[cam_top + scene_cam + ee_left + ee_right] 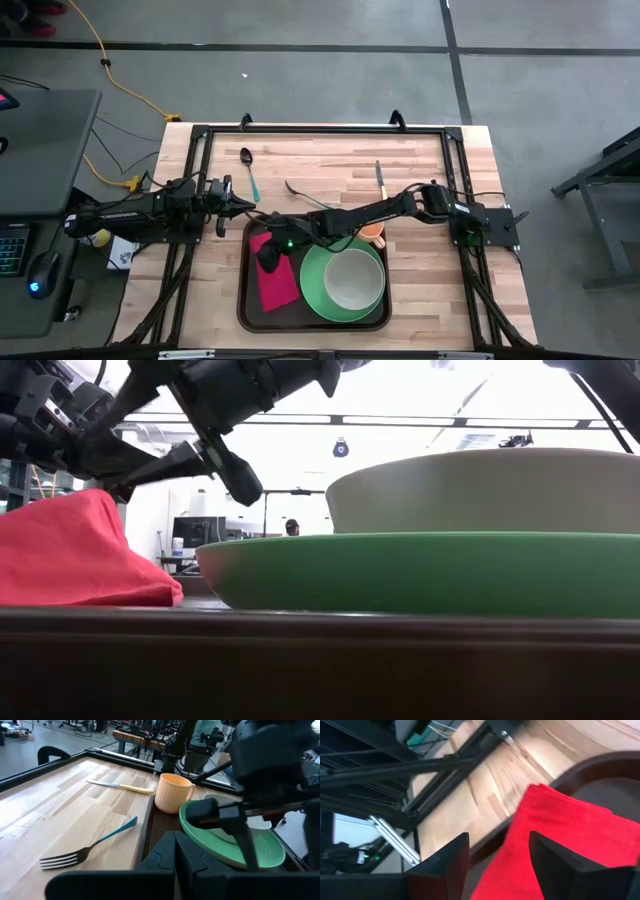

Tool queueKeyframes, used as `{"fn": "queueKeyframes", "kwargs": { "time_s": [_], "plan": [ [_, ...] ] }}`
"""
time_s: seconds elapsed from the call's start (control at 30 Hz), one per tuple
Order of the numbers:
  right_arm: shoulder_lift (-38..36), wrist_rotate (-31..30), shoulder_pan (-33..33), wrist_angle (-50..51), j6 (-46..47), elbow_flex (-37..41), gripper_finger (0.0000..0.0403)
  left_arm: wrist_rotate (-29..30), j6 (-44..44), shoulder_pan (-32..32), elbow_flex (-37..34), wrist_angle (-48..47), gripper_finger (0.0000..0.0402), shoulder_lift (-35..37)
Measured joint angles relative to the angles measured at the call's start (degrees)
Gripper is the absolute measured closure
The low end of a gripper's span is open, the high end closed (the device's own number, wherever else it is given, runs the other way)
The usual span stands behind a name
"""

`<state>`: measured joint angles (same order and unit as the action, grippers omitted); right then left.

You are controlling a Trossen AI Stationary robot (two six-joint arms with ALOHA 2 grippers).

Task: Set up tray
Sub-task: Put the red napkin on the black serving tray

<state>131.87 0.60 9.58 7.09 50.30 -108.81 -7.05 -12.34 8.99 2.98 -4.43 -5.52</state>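
Observation:
The dark brown tray (247, 302) lies at the table's near middle. A red napkin (280, 285) lies on its left part. To the napkin's right is a green plate (312, 290) with a cream bowl (352, 282) on it. My right arm reaches across the table, and my right gripper (268, 255) (498, 840) is open just above the napkin's (560, 840) far end. My left gripper (245, 205) (175, 847) is shut and hovers left of the tray's far left corner. My right gripper is open over the napkin's far end (95, 500), coming from above and the right. In the low view one fingertip (112, 482) is close to the napkin's raised top. I cannot tell whether it touches.
An orange cup (373, 236) stands by the tray's far rim. Beyond the tray, a teal-handled fork (90, 850), a spoon (248, 170) and a yellow-handled knife (380, 180) lie on the bare wood. A black frame (320, 128) runs along the table's far and side edges.

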Motion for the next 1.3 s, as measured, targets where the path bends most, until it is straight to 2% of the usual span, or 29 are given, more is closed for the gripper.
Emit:
{"fn": "queueKeyframes", "kwargs": {
  "time_s": [0.1,0.2,0.4,0.5,0.57,0.73,0.93,1.1,1.17,1.3],
  "plan": [
    [0.0,0.54,-0.23,-1.7,-0.05,0.0,0.0234,-0.04,0.0,0.0,0.0,0.0,0.0371,0.02],
    [-0.02,0.77,-0.23,-2.37,-0.84,0.0,0.0266,-0.04,0.0,0.0,0.02,0.02,0.0371,0.0],
    [-0.02,1.21,-0.23,-2.22,-2.26,0.0,0.0386,-0.07,-0.18,0.0,0.02,0.03,0.0371,0.0],
    [-0.61,-0.1,-0.19,0.69,-1.76,0.0,0.0394,-0.07,-0.2,0.0,0.02,0.29,0.0371,0.0],
    [-1.92,-2.06,-0.19,6.1,-2.81,0.02,0.04,-0.07,-0.45,-0.02,0.02,0.73,0.0371,0.0],
    [-7.9,-11.24,-0.55,24.45,-5.56,-0.27,0.0402,0.07,-1.46,-0.01,0.11,2.68,0.0371,0.02],
    [-14.39,-24.19,-1.93,55.42,-5.47,-5.97,0.0403,1.92,-4.88,-0.01,0.11,11.22,0.0371,0.02],
    [-17.55,-33.0,-2.89,81.63,1.98,-11.91,0.0403,4.17,-11.99,0.0,0.11,21.27,0.0371,0.02],
    [-19.49,-34.84,-3.63,82.75,2.2,-11.51,0.0403,4.17,-14.38,0.0,0.11,23.79,0.0371,0.02],
    [-24.59,-34.75,-5.77,82.95,1.47,-7.87,0.0402,4.14,-15.58,0.0,0.11,27.01,0.0371,0.04]
  ]
}}
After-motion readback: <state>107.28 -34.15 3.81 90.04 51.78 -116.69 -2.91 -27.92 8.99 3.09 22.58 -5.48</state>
